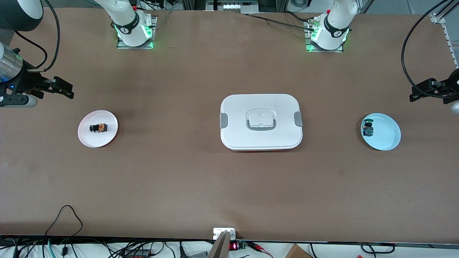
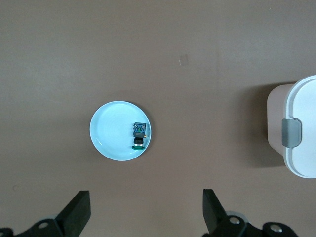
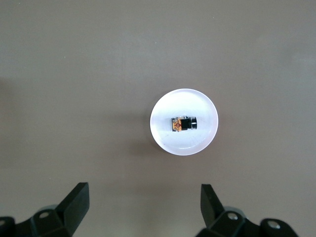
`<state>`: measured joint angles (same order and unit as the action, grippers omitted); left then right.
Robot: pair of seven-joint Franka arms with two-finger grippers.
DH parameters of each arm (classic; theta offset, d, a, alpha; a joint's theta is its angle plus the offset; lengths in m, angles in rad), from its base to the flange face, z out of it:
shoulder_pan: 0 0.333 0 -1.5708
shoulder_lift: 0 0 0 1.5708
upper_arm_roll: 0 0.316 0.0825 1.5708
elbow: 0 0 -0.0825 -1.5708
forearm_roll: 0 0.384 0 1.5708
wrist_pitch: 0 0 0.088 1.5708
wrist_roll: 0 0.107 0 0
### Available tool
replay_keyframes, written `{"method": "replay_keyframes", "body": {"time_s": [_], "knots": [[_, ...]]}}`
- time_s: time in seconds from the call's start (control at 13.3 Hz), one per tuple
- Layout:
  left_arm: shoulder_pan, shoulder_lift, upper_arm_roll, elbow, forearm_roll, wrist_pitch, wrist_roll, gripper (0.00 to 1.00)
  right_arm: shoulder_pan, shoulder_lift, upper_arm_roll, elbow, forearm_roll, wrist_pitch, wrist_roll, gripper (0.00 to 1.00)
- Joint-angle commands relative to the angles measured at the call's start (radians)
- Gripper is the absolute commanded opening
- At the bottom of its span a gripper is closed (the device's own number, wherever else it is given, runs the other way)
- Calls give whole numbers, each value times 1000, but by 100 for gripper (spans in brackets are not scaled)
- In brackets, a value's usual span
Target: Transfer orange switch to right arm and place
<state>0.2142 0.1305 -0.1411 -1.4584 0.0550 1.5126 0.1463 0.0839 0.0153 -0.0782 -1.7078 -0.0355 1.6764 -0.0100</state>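
Note:
The orange switch [image 1: 98, 128] lies on its side on a small white plate [image 1: 107, 138] toward the right arm's end of the table. It also shows in the right wrist view [image 3: 183, 123], on the same plate [image 3: 165, 136]. My right gripper [image 1: 66, 89] hangs open and empty over bare table beside that plate; in its wrist view [image 3: 144, 193] the jaws stand wide apart. My left gripper [image 1: 417, 94] hangs open and empty over the table at the left arm's end, and its wrist view [image 2: 146, 197] shows the jaws wide apart.
A light blue plate [image 1: 387, 134] at the left arm's end holds a small switch with blue and green parts [image 1: 367, 129], seen also in the left wrist view [image 2: 139, 134]. A white lidded container [image 1: 261, 122] with grey latches sits mid-table. Cables run along the table's front edge.

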Motion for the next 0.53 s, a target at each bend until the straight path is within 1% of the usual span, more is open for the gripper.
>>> {"method": "replay_keyframes", "body": {"time_s": [0.0,0.08,0.45], "knots": [[1,17,0,30,23,-6,16,100,-9,-14,-6,43,2,-73,-4,100],[1,17,0,30,23,-6,15,100,-13,-11,-6,63,9,-95,-7,100],[1,17,0,32,23,-6,16,100,-12,-12,-5,68,11,-104,-34,100]]}}
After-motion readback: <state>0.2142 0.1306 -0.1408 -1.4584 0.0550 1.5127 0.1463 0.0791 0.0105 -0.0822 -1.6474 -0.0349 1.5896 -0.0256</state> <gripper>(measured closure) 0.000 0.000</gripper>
